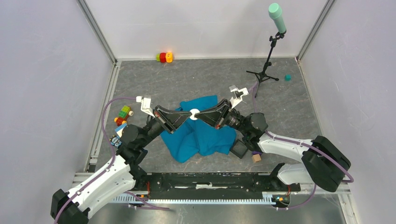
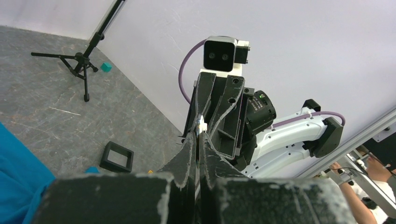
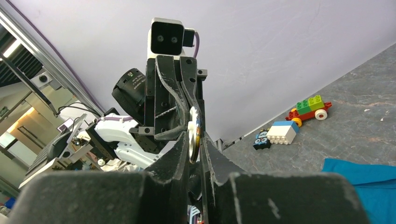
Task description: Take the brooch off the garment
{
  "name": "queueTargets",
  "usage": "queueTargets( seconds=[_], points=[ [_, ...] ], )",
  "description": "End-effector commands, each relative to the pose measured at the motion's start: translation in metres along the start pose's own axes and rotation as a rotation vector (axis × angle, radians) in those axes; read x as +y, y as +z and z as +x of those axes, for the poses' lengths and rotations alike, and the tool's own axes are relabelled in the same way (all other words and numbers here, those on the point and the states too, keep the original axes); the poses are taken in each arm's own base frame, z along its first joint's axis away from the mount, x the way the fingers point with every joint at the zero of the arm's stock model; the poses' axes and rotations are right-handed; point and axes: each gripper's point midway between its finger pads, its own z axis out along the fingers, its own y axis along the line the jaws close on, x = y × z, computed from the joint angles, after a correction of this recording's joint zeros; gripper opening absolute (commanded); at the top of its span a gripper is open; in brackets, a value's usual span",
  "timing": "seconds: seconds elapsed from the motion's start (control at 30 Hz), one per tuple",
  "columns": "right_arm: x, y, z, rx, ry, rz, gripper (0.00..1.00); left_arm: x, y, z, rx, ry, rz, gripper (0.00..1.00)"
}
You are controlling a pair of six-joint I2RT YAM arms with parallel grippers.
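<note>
The garment, a blue cloth (image 1: 201, 137), lies crumpled on the grey table between the arms; its edge shows in the left wrist view (image 2: 18, 172) and the right wrist view (image 3: 369, 182). The brooch (image 1: 193, 115) is a small whitish round disc held in the air above the cloth. My left gripper (image 1: 187, 117) and right gripper (image 1: 199, 113) meet tip to tip on it. In the right wrist view the brooch (image 3: 193, 134) stands edge-on between my right gripper's (image 3: 194, 140) closed fingers. In the left wrist view a white bit of it (image 2: 201, 127) sits at my left gripper's (image 2: 199, 136) closed tips.
Toy blocks (image 1: 123, 115) lie left of the cloth, more blocks (image 1: 164, 57) at the back wall. A microphone stand (image 1: 266, 70) and a teal cube (image 1: 287, 77) stand at the back right. A black square frame (image 1: 239, 148) and a tan cube (image 1: 256, 158) lie by the right arm.
</note>
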Motion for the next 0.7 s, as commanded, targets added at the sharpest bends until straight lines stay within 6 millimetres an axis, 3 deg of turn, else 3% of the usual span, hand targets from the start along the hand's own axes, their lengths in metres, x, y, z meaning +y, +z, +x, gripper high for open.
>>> queueTargets(
  seconds=[0.0,0.47,0.67],
  points=[
    [-0.004,0.009,-0.002,0.012,-0.009,0.015,0.16,-0.024,-0.002,-0.007,-0.014,0.099,0.115,0.02],
    [-0.035,0.005,0.010,0.018,0.042,0.139,0.09,-0.025,-0.008,-0.010,-0.038,0.143,0.118,0.02],
    [-0.042,0.001,0.008,-0.020,0.056,0.173,0.10,-0.025,-0.013,-0.014,-0.067,0.181,0.118,0.02]
  ],
)
